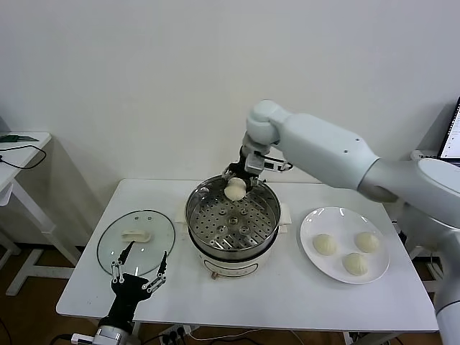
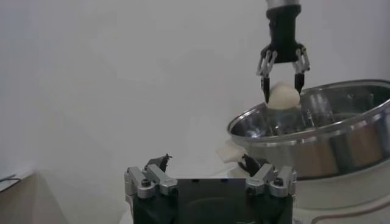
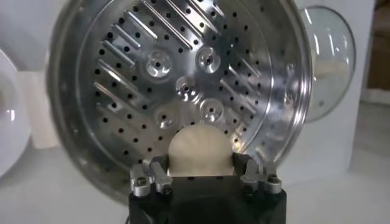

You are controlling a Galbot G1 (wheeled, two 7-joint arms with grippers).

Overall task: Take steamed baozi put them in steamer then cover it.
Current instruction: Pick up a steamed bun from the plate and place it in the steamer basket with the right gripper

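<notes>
Item: your right tool (image 1: 237, 181) grips one bun (image 1: 235, 190) directly above the steamer (image 1: 267, 223) tray near the desk's back edge, three buns waiting on the plate (image 1: 310, 248); left tool (image 1: 139, 272) open by the lid (image 1: 115, 237).

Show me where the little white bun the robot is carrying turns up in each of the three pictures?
Head view: the small round cream-white bun hangs in the right gripper over the far side of the shiny steel steamer pot.
Left wrist view: the bun sits upper right, above the pot's rim.
Right wrist view: the bun is bottom centre, over the perforated tray.
Shared landmark: the steamer pot.
</notes>
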